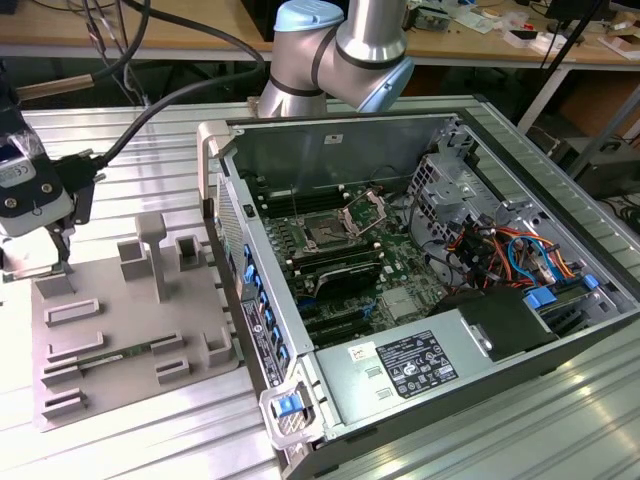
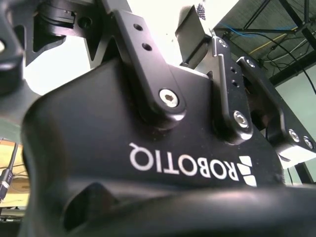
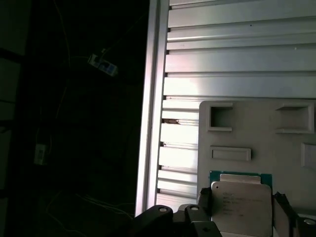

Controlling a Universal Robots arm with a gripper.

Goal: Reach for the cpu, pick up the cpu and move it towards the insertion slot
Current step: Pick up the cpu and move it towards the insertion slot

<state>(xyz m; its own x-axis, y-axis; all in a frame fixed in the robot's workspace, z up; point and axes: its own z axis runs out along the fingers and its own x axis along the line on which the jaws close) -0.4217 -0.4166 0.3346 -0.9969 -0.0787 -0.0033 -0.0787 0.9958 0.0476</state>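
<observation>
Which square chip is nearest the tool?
The silvery cpu held above the grey tray, right at the tool; the greenish chip sits on the circuit board.

Open-topped computer case [image 1: 340, 150] — its side wall [image 1: 232, 240] stands between grey tray [image 1: 110, 310] and insertion slot [image 1: 327, 235].

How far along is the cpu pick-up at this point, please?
Done: the reach, it seems; the gripper hangs at a corner of the grey tray, with the cpu right at it in the first wrist view. In hand: the pick-up; the cpu is gripped and lifted. Left: the carry to the insertion slot, which sits apart in the computer case.
</observation>
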